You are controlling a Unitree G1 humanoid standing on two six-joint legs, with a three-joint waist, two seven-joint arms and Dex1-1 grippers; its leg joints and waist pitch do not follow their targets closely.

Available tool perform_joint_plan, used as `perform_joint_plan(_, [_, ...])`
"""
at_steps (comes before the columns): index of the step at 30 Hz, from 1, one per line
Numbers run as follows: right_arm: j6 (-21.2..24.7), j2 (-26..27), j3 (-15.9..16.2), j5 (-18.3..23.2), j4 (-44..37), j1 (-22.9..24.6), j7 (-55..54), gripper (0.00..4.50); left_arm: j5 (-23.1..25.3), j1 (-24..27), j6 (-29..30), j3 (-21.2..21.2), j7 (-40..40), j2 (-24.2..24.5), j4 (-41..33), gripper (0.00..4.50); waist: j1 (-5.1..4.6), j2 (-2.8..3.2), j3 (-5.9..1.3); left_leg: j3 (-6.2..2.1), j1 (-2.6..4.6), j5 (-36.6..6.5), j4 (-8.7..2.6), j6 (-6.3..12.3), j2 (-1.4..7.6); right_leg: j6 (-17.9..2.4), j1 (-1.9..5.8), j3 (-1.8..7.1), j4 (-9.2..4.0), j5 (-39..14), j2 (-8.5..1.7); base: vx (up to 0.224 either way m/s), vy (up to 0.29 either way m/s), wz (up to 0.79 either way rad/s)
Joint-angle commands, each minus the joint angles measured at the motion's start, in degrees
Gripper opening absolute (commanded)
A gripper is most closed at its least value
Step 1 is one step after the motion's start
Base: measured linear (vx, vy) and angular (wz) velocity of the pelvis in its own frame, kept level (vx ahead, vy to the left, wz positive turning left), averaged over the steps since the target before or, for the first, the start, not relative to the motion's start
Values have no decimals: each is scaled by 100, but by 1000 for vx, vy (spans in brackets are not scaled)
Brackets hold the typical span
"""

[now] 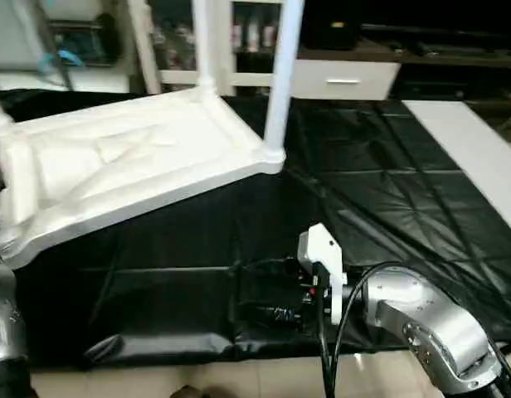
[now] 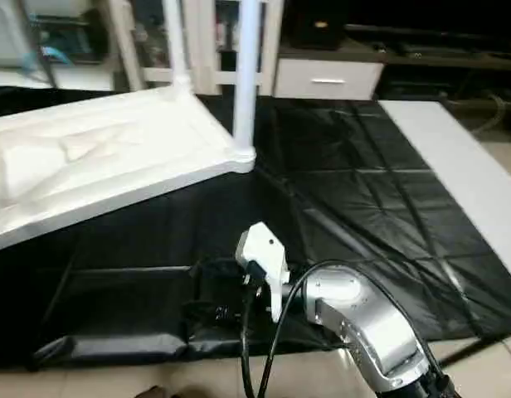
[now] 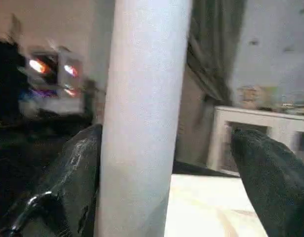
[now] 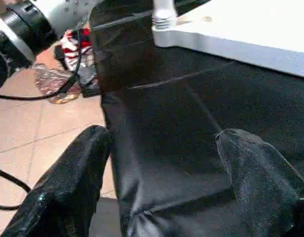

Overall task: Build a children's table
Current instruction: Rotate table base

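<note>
The white plastic square tabletop [image 1: 131, 166] lies upside down on the black-covered worktop [image 1: 388, 199], with its ribbed underside facing up. It sits toward the robot's left side of the worktop. Long white tube legs already stand up from its corners. One leg [image 1: 282, 79] rises from the near right corner socket, and another leg [image 1: 201, 41] stands at the far corner behind it.

In the left wrist view, a white tube leg [image 3: 142, 118] stands between the two black fingers [image 3: 75, 182] of the left tool [image 3: 169, 168]. The fingers are spread wide. One finger is right beside the leg and the other is well apart from it, so the tool does not squeeze the leg.

The right tool [image 4: 159, 168] hangs over the near edge of the black worktop, a little above it. Its fingers are wide apart too, and it holds nothing.

It looks like the leg-fitting step is close to its end, since the legs I can see are in their sockets. I cannot see every corner, so I cannot tell if all four legs are in.

Next, the robot likely needs to check that each leg sits tight. Then both tools must take hold of the table and turn it over onto its legs, slowly, so it does not tip.
</note>
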Motion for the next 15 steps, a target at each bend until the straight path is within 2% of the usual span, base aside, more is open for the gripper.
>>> perform_joint_plan(1, [28,-50,-22,-1,-174,-6,-28,376,-379,-13,391,-165,-513,-4,114,442,-23,178,-257,-129,253,-2731,-524,-553,203,-793,-4,197,-428,-1804,-261,0,0,0])
perform_joint_plan(2, [21,-93,-48,-8,-221,51,-37,376,-1123,116,1107,-166,-1223,58,-40,442,-8,203,-240,-130,277,-2918,-528,-564,201,-764,-26,203,-454,-2038,-260,0,0,0])
perform_joint_plan(3, [21,-93,-48,-8,-221,51,-37,376,-1123,116,1107,-166,-1223,58,-40,442,16,192,-229,-130,271,-2951,-537,-570,194,-747,-31,214,-460,-2228,-269,0,0,0])
perform_joint_plan(4, [8,-119,-54,-19,-248,89,-45,376,-1396,292,1439,-285,-1747,168,-137,442,29,210,-222,-142,277,-3022,-545,-562,200,-682,-32,217,-476,-2405,-276,0,0,0])
perform_joint_plan(6, [-2,-143,-62,-22,-272,129,-51,376,-1850,534,2086,-417,-2220,272,-329,442,40,227,-208,-139,277,-3100,-560,-549,206,-609,-58,228,-499,-2645,-272,0,0,0])
perform_joint_plan(8, [-15,-173,-68,-32,-287,165,-66,376,-2159,750,2574,-582,-2678,411,-491,442,47,248,-199,-142,306,-3205,-548,-556,200,-547,-87,235,-536,-2930,-283,0,0,0])
perform_joint_plan(9, [-16,-188,-73,-37,-302,189,-81,376,-2310,879,2868,-756,-2970,531,-623,442,40,256,-193,-159,282,-3227,-568,-556,202,-499,-69,234,-550,-3073,-295,0,0,0])
perform_joint_plan(10, [-45,-230,-70,-72,-320,248,-93,376,-2514,1050,3367,-1141,-3426,724,-860,442,31,271,-186,-168,279,-3319,-579,-575,202,-432,-74,228,-553,-3206,-287,0,0,0])
perform_joint_plan(12, [-56,-245,-65,-87,-330,269,-97,376,-2585,1092,3527,-1268,-3579,799,-931,442,33,275,-174,-181,286,-3421,-595,-572,203,-370,-79,221,-580,-3371,-283,0,0,0])
perform_joint_plan(15, [-83,-305,-47,-120,-391,376,-124,376,-2537,950,3809,-1818,-3934,890,-1114,442,-32,291,-149,-222,264,-3651,-636,-589,196,-250,-47,184,-626,-3646,-287,0,0,0])
